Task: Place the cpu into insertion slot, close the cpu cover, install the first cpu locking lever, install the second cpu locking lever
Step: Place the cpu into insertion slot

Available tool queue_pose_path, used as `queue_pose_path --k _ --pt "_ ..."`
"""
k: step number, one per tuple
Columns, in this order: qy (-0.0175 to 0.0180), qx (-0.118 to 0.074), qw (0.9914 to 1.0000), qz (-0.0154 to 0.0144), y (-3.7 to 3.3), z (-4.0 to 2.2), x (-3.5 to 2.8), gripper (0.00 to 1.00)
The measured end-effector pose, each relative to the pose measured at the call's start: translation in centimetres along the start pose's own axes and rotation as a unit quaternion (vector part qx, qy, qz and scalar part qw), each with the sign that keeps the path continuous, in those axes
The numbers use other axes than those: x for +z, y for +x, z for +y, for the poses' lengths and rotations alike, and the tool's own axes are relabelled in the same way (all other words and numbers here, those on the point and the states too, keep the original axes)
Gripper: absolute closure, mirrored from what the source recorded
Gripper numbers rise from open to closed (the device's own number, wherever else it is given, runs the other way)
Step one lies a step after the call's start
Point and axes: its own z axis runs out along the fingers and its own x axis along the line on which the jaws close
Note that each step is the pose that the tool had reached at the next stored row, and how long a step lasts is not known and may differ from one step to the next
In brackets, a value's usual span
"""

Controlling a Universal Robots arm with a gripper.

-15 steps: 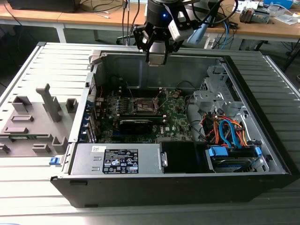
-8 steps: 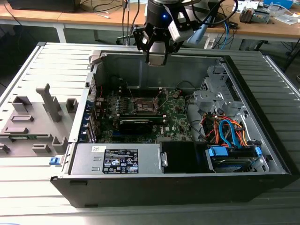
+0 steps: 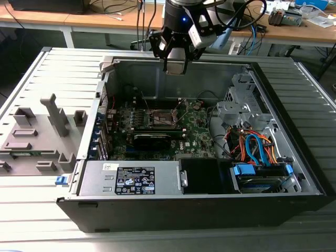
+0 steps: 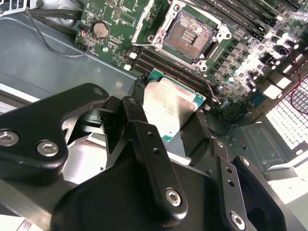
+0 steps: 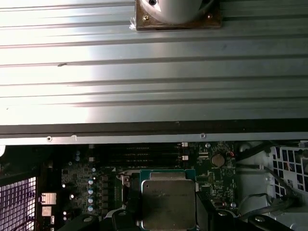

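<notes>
My gripper [image 3: 176, 64] hangs over the back wall of the open computer case [image 3: 294, 157], above the motherboard. It is shut on the cpu [image 4: 169, 109], a flat square chip with a silvery metal face and a green edge, held by two opposite sides between the black fingers [image 4: 139, 91]. The first wrist view also shows the cpu [image 5: 168, 199] in the grip. The insertion slot [image 4: 188, 34] lies open on the board below and apart from the chip, its dark brownish centre bare. In the exterior view the insertion slot [image 3: 161, 118] sits mid-board. A silver frame edge, probably the cpu cover [image 4: 143, 23], stands raised beside the slot.
A long black card [image 3: 152, 138] lies across the board in front of the socket. A grey power supply box [image 3: 131, 179] fills the near side, and a drive bay with orange and blue cables [image 3: 257, 149] is at the exterior view's right. A grey moulded holder [image 3: 37, 137] sits outside the case.
</notes>
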Motion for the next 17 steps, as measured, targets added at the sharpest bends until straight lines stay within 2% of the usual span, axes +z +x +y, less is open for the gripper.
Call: queue_pose_path --k 17 --pt "0.0000 0.000 1.00000 0.0000 -0.01 -0.27 0.12 0.45"
